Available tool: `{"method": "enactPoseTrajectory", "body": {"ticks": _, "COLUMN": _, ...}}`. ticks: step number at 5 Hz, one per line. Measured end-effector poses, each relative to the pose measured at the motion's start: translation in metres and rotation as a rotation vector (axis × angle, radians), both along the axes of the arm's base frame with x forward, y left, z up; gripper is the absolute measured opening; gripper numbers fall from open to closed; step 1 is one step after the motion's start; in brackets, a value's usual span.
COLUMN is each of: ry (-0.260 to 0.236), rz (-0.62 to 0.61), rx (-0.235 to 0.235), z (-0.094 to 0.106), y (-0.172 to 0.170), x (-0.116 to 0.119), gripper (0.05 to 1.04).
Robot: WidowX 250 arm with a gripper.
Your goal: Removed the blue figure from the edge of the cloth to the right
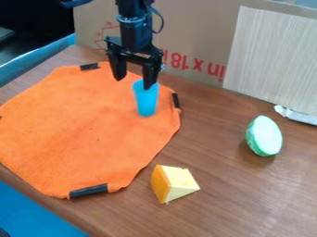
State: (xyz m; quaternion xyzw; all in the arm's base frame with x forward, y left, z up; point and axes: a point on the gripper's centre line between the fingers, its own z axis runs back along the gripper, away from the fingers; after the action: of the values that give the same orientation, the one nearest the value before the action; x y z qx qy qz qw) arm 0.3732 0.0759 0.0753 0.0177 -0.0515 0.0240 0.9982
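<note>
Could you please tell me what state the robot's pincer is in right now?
Pincer: open, its fingers spread apart, one at the rim of the blue cup, nothing clamped.

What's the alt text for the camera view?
Open black gripper hangs down at the rim of a blue cup near the edge of an orange cloth on a wooden table. Off the cloth are a yellow cheese wedge and, farther back, a pale green rounded piece.

The robot arm (132, 34) and cardboard backdrop (198, 28) suggest a lab.
</note>
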Motion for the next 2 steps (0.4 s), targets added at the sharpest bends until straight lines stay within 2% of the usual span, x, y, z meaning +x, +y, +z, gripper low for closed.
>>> {"method": "enactPoseTrajectory", "body": {"ticks": 1, "ry": -0.005, "rz": 0.013, "rx": 0.0, "z": 0.003, "y": 0.003, "x": 0.005, "gripper": 1.001}}
{"method": "enactPoseTrajectory", "body": {"ticks": 2, "ry": 0.024, "rz": 0.028, "rx": 0.012, "z": -0.01, "y": 0.009, "x": 0.005, "gripper": 1.001}}
